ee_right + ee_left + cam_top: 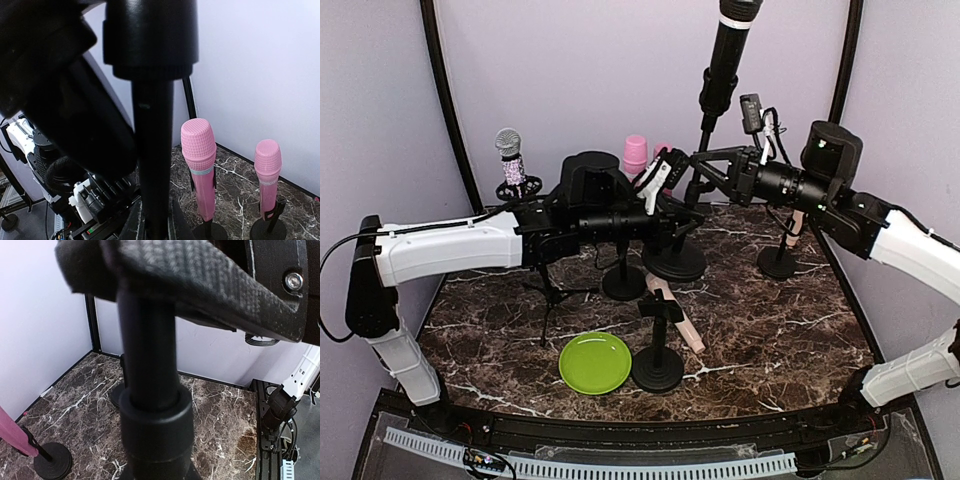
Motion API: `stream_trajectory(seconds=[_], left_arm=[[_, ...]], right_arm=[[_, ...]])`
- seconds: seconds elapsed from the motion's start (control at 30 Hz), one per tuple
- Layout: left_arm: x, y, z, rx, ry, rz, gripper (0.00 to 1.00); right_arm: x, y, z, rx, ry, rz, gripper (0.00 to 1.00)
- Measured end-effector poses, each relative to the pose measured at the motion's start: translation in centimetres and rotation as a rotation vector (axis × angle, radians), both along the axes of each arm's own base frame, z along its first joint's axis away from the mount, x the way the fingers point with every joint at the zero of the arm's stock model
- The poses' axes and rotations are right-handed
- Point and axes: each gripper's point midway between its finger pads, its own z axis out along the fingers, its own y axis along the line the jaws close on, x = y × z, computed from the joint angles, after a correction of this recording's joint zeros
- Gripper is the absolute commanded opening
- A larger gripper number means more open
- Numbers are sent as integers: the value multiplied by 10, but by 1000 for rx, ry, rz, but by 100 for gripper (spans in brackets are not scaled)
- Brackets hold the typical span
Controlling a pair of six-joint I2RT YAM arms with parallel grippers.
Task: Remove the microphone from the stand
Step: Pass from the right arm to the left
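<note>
Sparkly microphone: far left, upright in its own stand, well apart from both my grippers.
Green plate: near side of the marble table, left of centre, lying flat.
Pink microphones: one and a second, each upright on a small stand at the far side, behind my left arm in the top view.
Left gripper: reaching in from the left at the centre of the table. My fingers are drawn together on the stand pole, just above its thick collar.
Round base: held up off the table at centre, directly below both grips.
Black microphone: seated in the top of the stand, tilted slightly right, above both my grippers and touched by neither.
Right gripper: reaching in from the right, clamped on the same pole, higher up than my left gripper and just below the microphone.
</note>
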Motion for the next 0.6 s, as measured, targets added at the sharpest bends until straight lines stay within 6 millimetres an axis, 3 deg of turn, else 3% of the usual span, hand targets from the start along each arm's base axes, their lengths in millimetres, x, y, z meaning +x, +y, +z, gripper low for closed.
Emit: stream_trajectory(seconds=[0.13, 0.27, 0.37, 0.6], left_arm=[[2, 1, -1, 1, 11, 13, 0], [5, 7, -17, 24, 54, 15, 0], [6, 15, -30, 40, 97, 6, 0], [2, 51, -16, -7, 176, -33, 0]], right_arm=[[1, 0, 0, 8, 4, -13, 47], [0, -5, 8, 44, -14, -27, 70], [-6, -9, 9, 62, -29, -21, 76], [-24, -5, -10, 45, -19, 79, 77]])
